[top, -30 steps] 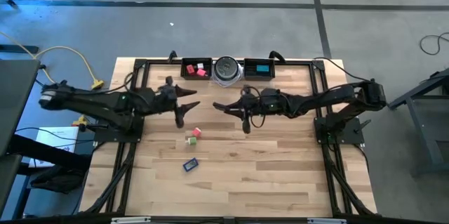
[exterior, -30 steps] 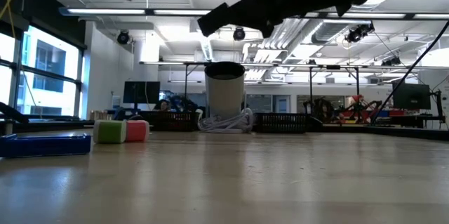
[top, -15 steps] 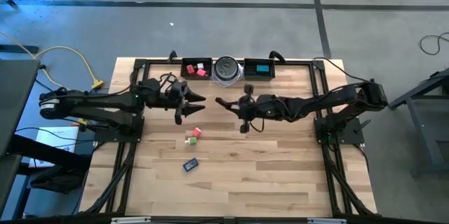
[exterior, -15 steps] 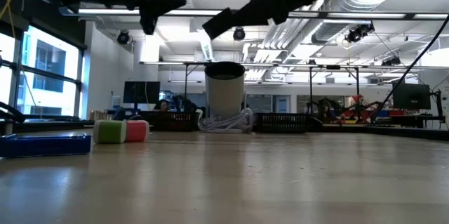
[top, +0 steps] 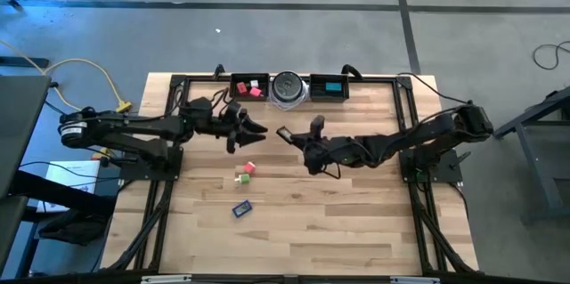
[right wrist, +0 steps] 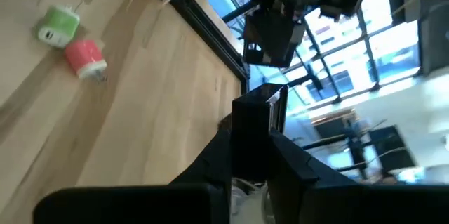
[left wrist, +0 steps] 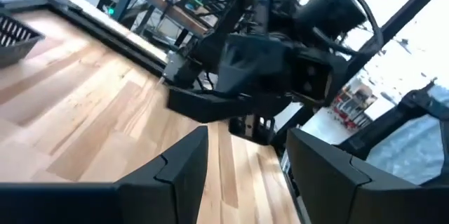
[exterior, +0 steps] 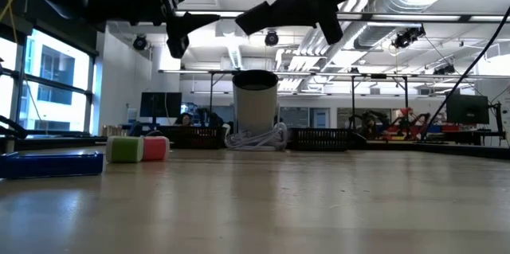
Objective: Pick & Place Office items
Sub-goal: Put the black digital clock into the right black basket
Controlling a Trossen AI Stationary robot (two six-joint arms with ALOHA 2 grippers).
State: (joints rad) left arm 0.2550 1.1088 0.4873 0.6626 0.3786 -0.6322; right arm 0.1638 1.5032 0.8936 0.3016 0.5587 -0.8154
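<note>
Since the previous frames, the left pincer [top: 253, 129] has been pushed farther right above the pale wooden surface [top: 356, 222], while the right pincer [top: 283, 133] has been turned at the wrist, staying almost in place. The two tips are seen close together in mid-air, well above the wood. The left pincer's dark fingers [left wrist: 184, 164] are spread apart with nothing between them; the right pincer is closed on a slim black bar [right wrist: 254, 122], held upright in its wrist view. A handover or a carry toward the far black trays [top: 249, 86] is judged to be under way. Still waiting on the surface are a small green cube [top: 240, 177] and a small red block [top: 249, 167], touching, with a flat blue piece [top: 240, 208] nearer. Pink and red blocks already lie in the far left tray.
</note>
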